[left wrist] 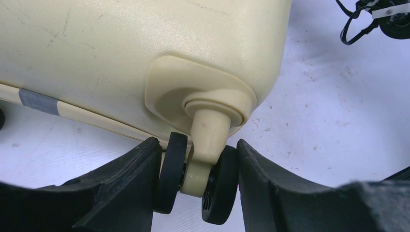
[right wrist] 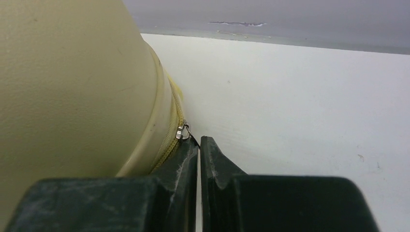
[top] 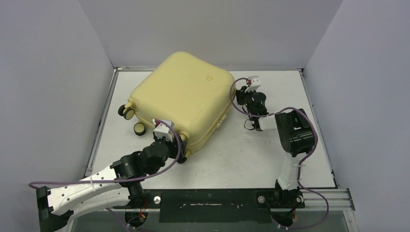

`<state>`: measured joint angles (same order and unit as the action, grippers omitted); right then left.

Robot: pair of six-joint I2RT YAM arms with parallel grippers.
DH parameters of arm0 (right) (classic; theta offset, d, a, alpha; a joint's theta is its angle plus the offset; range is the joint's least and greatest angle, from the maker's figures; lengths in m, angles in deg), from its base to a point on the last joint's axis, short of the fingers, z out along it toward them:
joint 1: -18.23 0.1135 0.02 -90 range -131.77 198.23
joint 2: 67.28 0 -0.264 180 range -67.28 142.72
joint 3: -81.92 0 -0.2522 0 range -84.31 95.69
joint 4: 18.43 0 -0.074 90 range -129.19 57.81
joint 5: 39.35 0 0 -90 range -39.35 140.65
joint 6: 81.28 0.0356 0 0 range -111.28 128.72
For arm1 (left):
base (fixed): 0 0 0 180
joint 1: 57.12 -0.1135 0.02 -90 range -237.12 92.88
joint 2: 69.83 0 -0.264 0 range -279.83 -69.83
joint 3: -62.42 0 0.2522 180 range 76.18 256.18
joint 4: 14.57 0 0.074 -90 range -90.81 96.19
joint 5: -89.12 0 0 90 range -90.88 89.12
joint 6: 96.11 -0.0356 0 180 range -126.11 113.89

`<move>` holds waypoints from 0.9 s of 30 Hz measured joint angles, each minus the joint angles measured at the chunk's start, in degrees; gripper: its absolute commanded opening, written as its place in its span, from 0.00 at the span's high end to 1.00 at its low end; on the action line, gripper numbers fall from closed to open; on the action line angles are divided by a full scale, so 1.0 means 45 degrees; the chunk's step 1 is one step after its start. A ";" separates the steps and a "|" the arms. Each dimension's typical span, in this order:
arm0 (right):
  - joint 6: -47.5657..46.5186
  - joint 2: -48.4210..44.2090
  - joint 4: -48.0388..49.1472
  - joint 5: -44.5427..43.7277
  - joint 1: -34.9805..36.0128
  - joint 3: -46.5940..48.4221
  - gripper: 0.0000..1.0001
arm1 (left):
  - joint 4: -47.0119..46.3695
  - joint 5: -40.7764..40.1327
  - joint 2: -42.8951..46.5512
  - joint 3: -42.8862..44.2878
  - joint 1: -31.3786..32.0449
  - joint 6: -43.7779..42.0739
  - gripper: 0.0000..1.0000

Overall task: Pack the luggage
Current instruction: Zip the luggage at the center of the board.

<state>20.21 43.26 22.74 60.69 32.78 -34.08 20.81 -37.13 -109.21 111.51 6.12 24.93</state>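
A: From above, where is the luggage [top: 181, 99]?

B: It lies closed and flat on the table [top: 251, 154], toward the back and a little left. Two wheels [top: 128, 112] stick out at its left side. The left gripper [top: 178, 153] is at its near corner and the right gripper [top: 235, 96] at its right edge. The fingers I cannot tell from here.

A: And the left wrist view?

B: The left gripper [left wrist: 197, 144] has its fingers [left wrist: 130, 179] half spread, one on each side of the caster wheel [left wrist: 220, 186], pressing its two black discs. A grey tape patch [left wrist: 37, 101] sits on the shell's seam.

A: The right wrist?

B: The right gripper [right wrist: 199, 141] has its fingers [right wrist: 183, 164] pressed together. They pinch the thin tab of the zipper pull [right wrist: 183, 131] at the shell's edge.
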 measured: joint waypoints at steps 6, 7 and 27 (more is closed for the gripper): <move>-0.0107 -0.0272 -0.0835 -0.0311 -0.0471 0.0053 0.38 | 0.0408 -0.0287 0.0364 0.0000 0.0053 -0.0141 0.60; -0.0087 -0.0510 -0.1127 -0.0612 -0.0685 -0.0083 0.34 | 0.0568 -0.0296 0.0525 0.0000 0.0058 -0.0204 0.48; 0.3041 0.0719 -1.1788 -0.0019 0.0743 1.4008 0.00 | 0.2055 -0.4206 0.0991 0.2837 -0.0102 0.1632 0.03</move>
<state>33.89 46.50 -30.30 60.61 36.12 28.96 30.06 -56.06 -104.75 124.27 5.66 32.28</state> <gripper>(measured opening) 0.999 0.973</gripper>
